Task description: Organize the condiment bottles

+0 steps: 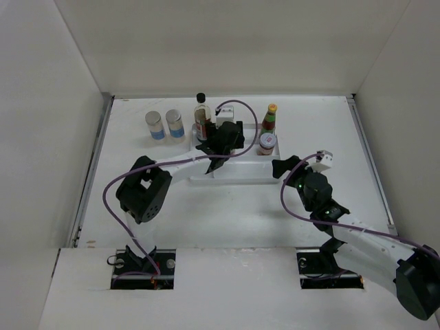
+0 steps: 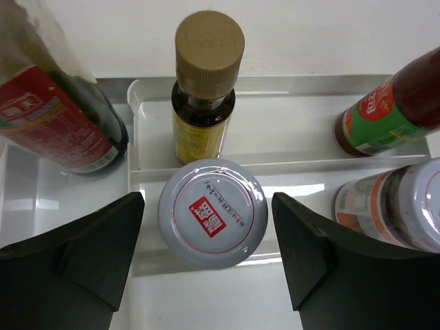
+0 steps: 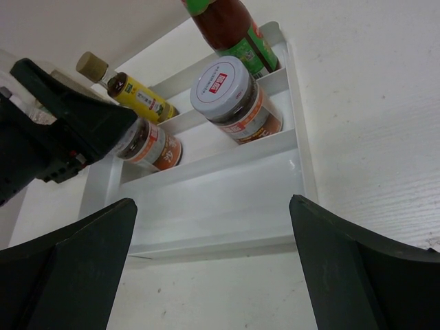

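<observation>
- The left hand (image 2: 207, 223) hovers over the white divided tray (image 2: 302, 130). Its two fingers (image 2: 89, 254) are spread either side of a grey-lidded jar (image 2: 212, 212). A gap shows on each side, so it has hold of nothing.
- That jar stands upright in the tray's middle row.
- Just beyond it, in the far row, stands a small yellow bottle (image 2: 203, 103) with a tan cap.
- A second jar (image 2: 392, 206) with a brown-orange label sits in the same middle row, off to the right.
- The red sauce bottle (image 2: 388, 110) with a green label stands in the far row at the right, behind the second jar.
- The tall bottle (image 2: 58, 117), black-capped with a red label, stands at the tray's far-left corner, left of a dividing wall.
- Two blue-labelled shakers (image 1: 166, 126) stand side by side on the table (image 1: 137, 220), left of the tray and apart from it.
- The right hand (image 3: 212, 206) hovers near the tray's near-right side, its jaws spread fully wide and empty.
</observation>
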Available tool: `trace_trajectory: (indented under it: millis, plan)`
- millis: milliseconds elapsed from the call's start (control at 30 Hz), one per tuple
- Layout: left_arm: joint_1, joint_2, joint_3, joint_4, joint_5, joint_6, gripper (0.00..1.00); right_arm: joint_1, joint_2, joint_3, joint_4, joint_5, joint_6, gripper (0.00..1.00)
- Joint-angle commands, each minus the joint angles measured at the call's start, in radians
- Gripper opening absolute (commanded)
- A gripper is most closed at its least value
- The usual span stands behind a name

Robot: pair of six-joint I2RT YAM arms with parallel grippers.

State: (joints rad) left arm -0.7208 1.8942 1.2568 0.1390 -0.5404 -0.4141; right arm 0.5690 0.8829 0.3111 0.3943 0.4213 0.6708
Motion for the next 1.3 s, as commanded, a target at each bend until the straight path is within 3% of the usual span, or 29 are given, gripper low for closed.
trace_trajectory:
  millis: [0, 233, 433, 767, 967, 1267]
  plan:
    - [-0.004, -0.150, -0.043, 0.065, -0.026, 0.011, 0.75, -0.010, -0.019, -0.001, 0.060, 0.001, 0.012, 1.00]
    - [0.033, -0.374, -0.246, 0.123, -0.151, 0.005, 0.75, -0.008, -0.016, -0.001, 0.061, -0.006, 0.016, 1.00]
    - [0.210, -0.457, -0.280, 0.111, -0.225, -0.044, 0.79, -0.005, -0.004, 0.005, 0.061, -0.006, 0.013, 1.00]
    - [0.474, -0.311, -0.041, -0.079, -0.152, -0.107, 0.87, 0.007, 0.063, 0.028, 0.074, -0.012, 0.000, 1.00]
    - [0.528, -0.158, 0.094, -0.183, -0.078, -0.115, 0.87, 0.015, 0.077, 0.031, 0.074, -0.021, -0.002, 1.00]
    - [0.553, -0.089, 0.115, -0.180, -0.076, -0.138, 0.83, 0.018, 0.093, 0.043, 0.075, -0.039, -0.010, 1.00]
